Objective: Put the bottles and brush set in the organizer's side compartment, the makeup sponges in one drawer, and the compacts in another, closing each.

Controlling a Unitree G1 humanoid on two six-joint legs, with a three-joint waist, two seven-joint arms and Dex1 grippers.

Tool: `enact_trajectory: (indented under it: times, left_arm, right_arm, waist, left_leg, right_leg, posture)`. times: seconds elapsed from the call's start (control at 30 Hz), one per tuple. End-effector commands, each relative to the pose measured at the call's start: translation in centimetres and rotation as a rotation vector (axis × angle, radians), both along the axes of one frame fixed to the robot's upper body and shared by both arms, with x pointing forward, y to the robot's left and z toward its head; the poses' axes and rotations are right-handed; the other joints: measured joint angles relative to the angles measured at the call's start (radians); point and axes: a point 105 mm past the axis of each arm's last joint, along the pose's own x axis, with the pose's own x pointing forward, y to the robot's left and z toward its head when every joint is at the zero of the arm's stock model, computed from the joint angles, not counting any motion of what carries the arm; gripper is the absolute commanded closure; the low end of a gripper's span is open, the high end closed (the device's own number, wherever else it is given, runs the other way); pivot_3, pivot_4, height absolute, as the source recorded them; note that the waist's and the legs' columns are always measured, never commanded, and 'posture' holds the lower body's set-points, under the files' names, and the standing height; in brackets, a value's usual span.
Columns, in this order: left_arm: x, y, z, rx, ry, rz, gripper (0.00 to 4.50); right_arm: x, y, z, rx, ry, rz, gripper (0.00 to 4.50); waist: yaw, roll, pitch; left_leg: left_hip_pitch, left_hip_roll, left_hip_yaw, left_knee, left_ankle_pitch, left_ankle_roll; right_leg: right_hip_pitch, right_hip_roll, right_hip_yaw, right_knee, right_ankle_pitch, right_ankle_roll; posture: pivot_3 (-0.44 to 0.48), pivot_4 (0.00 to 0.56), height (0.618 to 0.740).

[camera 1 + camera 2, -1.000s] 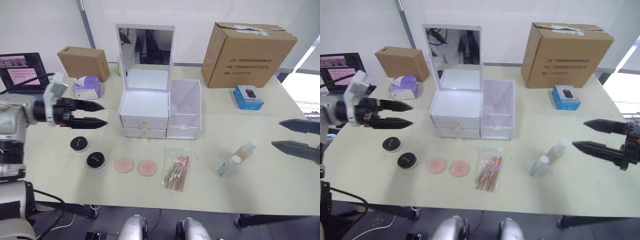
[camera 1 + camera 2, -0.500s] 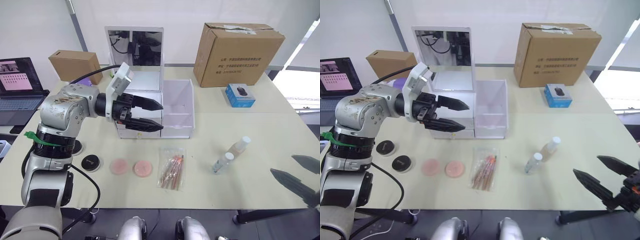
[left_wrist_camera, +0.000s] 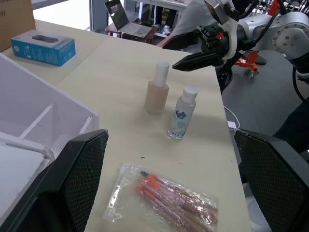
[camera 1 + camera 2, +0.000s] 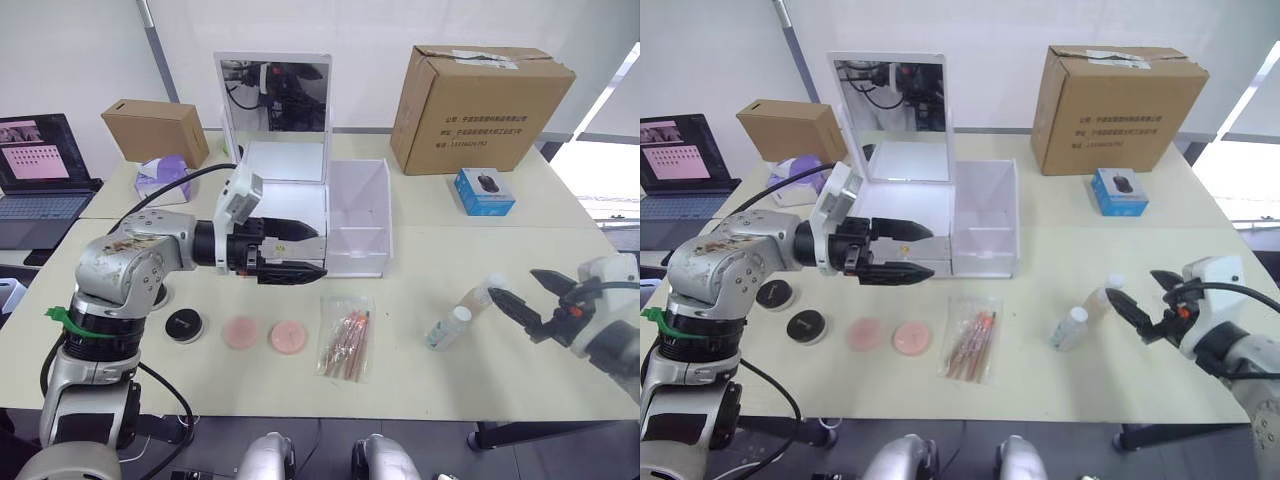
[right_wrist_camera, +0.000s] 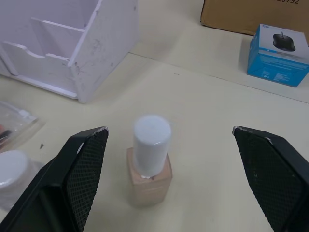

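Beige bottle (image 5: 148, 162) stands upright on the table (image 4: 450, 380), long axis vertical, white cap up, just ahead of the spread fingers of the right gripper (image 4: 526, 293), untouched; clear bottle (image 4: 445, 327) upright just beside it, its label too small to read; brush set (image 4: 347, 336) lies flat in a clear bag, handles pointing away from the organizer (image 4: 350, 215); left gripper (image 4: 305, 250) open before the drawers, hiding them.

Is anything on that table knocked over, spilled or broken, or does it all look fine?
Nothing stands out. Both bottles, the beige bottle and the clear bottle, stand upright with caps on. The brush set lies sealed in its bag, the two pink sponges lie flat, and the white organizer looks intact with both drawers shut.
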Motion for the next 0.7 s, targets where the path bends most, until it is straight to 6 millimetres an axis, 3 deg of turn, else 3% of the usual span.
enact_trajectory:
  times: [0.03, 0.23, 0.33, 0.6, 0.63, 0.7]
  left_arm:
    - [-0.5, 0.3, 1.4, -0.017, -0.057, 0.010, 0.01]
    - [-0.7, 0.5, 1.2, -0.006, -0.070, 0.033, 0.01]
    - [-0.7, 0.5, 1.2, 0.001, -0.078, 0.043, 0.00]
    - [-0.6, 0.7, 1.7, -0.006, -0.101, 0.046, 0.00]
    - [-0.5, 0.7, 1.7, -0.006, -0.101, 0.046, 0.00]
    - [-0.5, 0.7, 1.5, -0.003, -0.102, 0.045, 0.00]
  right_arm:
    - [0.6, 0.4, 0.3, -0.015, -0.036, 0.025, 0.00]
    - [1.3, 1.1, -0.8, -0.006, -0.016, 0.069, 0.00]
    - [1.4, 1.7, -1.2, 0.000, -0.011, 0.095, 0.60]
    - [1.7, 2.0, -1.3, 0.029, -0.021, 0.105, 3.31]
    - [1.7, 2.1, -1.3, 0.032, -0.025, 0.109, 3.53]
    - [1.8, 2.4, -0.9, 0.043, -0.045, 0.120, 3.52]
  waist:
    - [-0.001, 0.000, 0.000]
    - [-0.002, 0.000, 0.000]
    - [-0.002, 0.000, 0.000]
    - [-0.002, 0.000, 0.000]
    - [-0.002, 0.000, 0.000]
    - [-0.003, 0.000, 0.000]
  left_leg:
    - [0.000, 0.000, 0.000, 0.000, 0.000, 0.000]
    - [0.000, 0.000, 0.000, 0.000, 0.000, 0.000]
    - [0.000, 0.000, 0.000, 0.000, 0.000, 0.000]
    - [0.000, 0.000, 0.000, 0.000, 0.000, 0.000]
    - [0.000, 0.000, 0.000, 0.000, 0.000, 0.000]
    - [0.000, 0.000, 0.000, 0.000, 0.000, 0.000]
  right_leg:
    - [0.000, 0.000, 0.000, 0.000, 0.000, 0.000]
    - [0.000, 0.000, 0.000, 0.000, 0.000, 0.000]
    - [0.000, 0.000, 0.000, 0.000, 0.000, 0.000]
    - [0.000, 0.000, 0.000, 0.000, 0.000, 0.000]
    - [0.000, 0.000, 0.000, 0.000, 0.000, 0.000]
    - [0.000, 0.000, 0.000, 0.000, 0.000, 0.000]
  posture:
    - [0.000, 0.150, 0.731]
    - [0.000, 0.150, 0.731]
    - [0.000, 0.150, 0.731]
    - [0.000, 0.150, 0.731]
    - [0.000, 0.150, 0.731]
    - [0.000, 0.150, 0.731]
